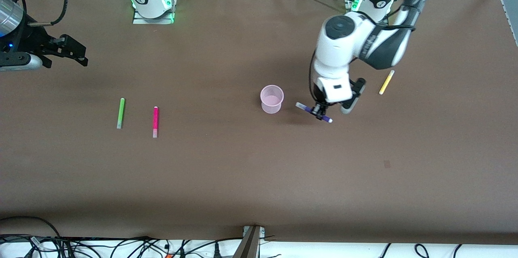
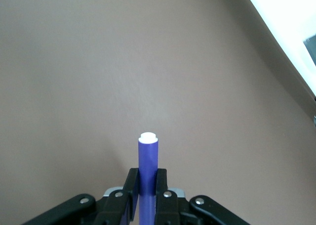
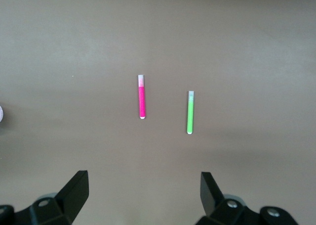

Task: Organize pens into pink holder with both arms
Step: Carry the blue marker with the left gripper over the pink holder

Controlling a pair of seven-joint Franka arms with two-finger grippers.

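Brown paper covers the table. Above it, just beside the pink holder [image 1: 272,99], the left gripper [image 1: 320,113] clamps the purple pen [image 1: 313,112] crosswise, level, white tip toward the camera; tilt it upright over the rim before letting go. Open-jawed, the right gripper [image 3: 143,193] waits above the green pen [image 1: 120,113].
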